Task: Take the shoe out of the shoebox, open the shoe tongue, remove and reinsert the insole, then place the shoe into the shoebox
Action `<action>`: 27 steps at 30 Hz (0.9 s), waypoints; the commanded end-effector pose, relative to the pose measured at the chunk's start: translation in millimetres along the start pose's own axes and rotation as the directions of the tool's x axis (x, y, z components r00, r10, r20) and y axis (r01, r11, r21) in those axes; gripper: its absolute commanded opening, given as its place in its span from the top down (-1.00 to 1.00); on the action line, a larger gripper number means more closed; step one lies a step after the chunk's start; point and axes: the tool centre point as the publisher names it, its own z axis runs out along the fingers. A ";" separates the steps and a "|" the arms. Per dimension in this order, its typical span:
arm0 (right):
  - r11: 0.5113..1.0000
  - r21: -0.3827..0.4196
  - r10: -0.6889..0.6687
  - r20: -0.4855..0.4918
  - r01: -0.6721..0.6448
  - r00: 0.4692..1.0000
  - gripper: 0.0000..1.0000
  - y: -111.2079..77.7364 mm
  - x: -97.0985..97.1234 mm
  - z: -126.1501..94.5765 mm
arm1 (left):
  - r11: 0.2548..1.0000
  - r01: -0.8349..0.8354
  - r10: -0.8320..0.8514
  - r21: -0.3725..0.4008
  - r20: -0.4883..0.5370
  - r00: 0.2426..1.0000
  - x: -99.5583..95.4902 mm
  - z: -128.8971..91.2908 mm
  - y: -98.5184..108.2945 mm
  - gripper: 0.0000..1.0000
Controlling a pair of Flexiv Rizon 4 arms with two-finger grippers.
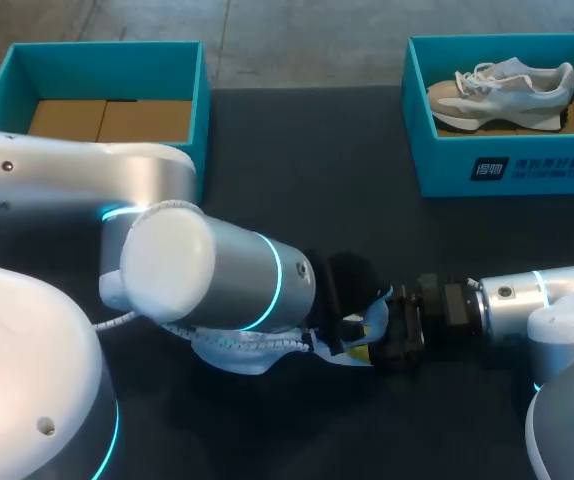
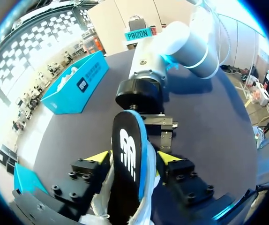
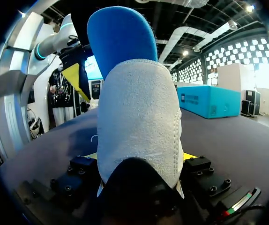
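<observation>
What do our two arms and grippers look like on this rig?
The left arm and right arm are fat silver-white cylinders with glowing cyan rings at the joints. A white cable trails by the left one. The right wrist has a round black flange. The left gripper and right gripper have black, blocky, bolt-studded bodies, with fingers tipped bright yellow.

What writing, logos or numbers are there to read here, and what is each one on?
Right shoebox, front wall: a dark logo patch and dark blue lettering, too small to read.
Insole: a white striped logo mark, no plain word.
Left shoebox: no print shows.
No numbers or signs are readable on the table.
</observation>
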 end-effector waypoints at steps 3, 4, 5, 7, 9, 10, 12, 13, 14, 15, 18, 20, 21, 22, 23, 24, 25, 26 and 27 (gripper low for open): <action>1.000 0.003 0.000 0.003 0.000 1.000 1.00 1.3 1.3 0.8 | 1.000 -0.001 0.001 0.005 0.036 0.999 0.6 -3.1 8.2 0.03; 1.000 0.003 0.000 0.003 0.000 1.000 1.00 1.3 1.3 0.8 | 1.000 -0.001 0.000 0.006 0.046 0.999 1.0 -2.5 9.3 0.04; 1.000 0.003 0.000 0.003 0.000 1.000 1.00 1.3 1.3 0.8 | 1.000 -0.001 0.001 0.006 0.048 0.999 1.1 -2.2 9.6 0.04; 1.000 0.003 0.000 0.003 0.000 1.000 1.00 1.3 1.3 0.8 | 1.000 0.001 -0.002 0.010 0.064 0.998 1.1 -1.6 10.3 0.04; 1.000 0.003 0.000 0.003 0.000 1.000 1.00 1.3 1.3 0.8 | 1.000 0.001 -0.002 0.012 0.068 0.998 1.0 -1.2 10.5 0.04; 1.000 0.003 0.000 0.003 0.000 1.000 1.00 1.3 1.3 0.8 | 1.000 0.001 -0.003 0.016 0.076 0.997 1.0 -1.2 10.6 0.06; 1.000 0.003 0.000 0.003 0.000 1.000 1.00 1.3 1.3 0.8 | 1.000 0.000 -0.002 0.022 0.087 0.996 1.4 -1.1 10.8 0.07; 1.000 0.003 0.000 0.003 0.000 1.000 1.00 1.3 1.3 0.8 | 1.000 0.000 -0.002 0.024 0.092 0.996 1.4 -1.2 10.8 0.07; 1.000 0.003 0.000 0.003 0.000 1.000 1.00 1.3 1.3 0.8 | 1.000 0.000 -0.002 0.026 0.095 0.995 1.5 -1.2 10.8 0.07; 1.000 0.003 0.000 0.003 0.000 1.000 1.00 1.3 1.3 0.8 | 1.000 0.000 -0.003 0.030 0.100 0.995 1.5 -1.3 10.7 0.07; 1.000 0.003 0.000 0.003 0.000 1.000 1.00 1.3 1.3 0.8 | 0.999 -0.001 -0.003 0.034 0.109 0.994 0.4 -1.3 9.8 0.10; 1.000 0.003 0.000 0.003 0.000 1.000 1.00 1.3 1.3 0.8 | 0.999 -0.002 -0.003 0.037 0.113 0.994 -0.4 -0.9 9.4 0.11; 1.000 0.003 0.000 0.003 0.000 1.000 1.00 1.3 1.3 0.8 | 0.999 -0.001 -0.003 0.038 0.114 0.994 -0.9 -1.0 9.1 0.13; 1.000 0.003 0.000 0.003 0.000 1.000 1.00 1.3 1.3 0.8 | 0.999 -0.001 -0.004 0.039 0.115 0.993 -1.2 -0.9 8.8 0.14; 1.000 0.003 0.000 0.003 0.000 1.000 1.00 1.3 1.3 0.8 | 0.999 -0.001 -0.004 0.041 0.116 0.993 -1.8 -0.7 8.5 0.15; 1.000 0.003 0.000 0.003 0.000 1.000 1.00 1.3 1.3 0.8 | 0.999 -0.001 -0.004 0.043 0.119 0.993 -2.7 -0.1 7.7 0.16; 1.000 0.003 0.000 0.003 0.000 1.000 1.00 1.3 1.3 0.8 | 0.999 -0.001 -0.004 0.044 0.121 0.993 -3.2 0.4 7.2 0.17; 1.000 0.003 0.000 0.003 0.000 1.000 1.00 1.3 1.3 0.8 | 0.999 -0.001 -0.004 0.045 0.122 0.992 -4.3 1.1 6.3 0.18; 1.000 0.003 0.000 0.003 0.000 1.000 1.00 1.3 1.3 0.8 | 0.999 -0.001 -0.004 0.046 0.123 0.992 -5.0 1.5 5.6 0.22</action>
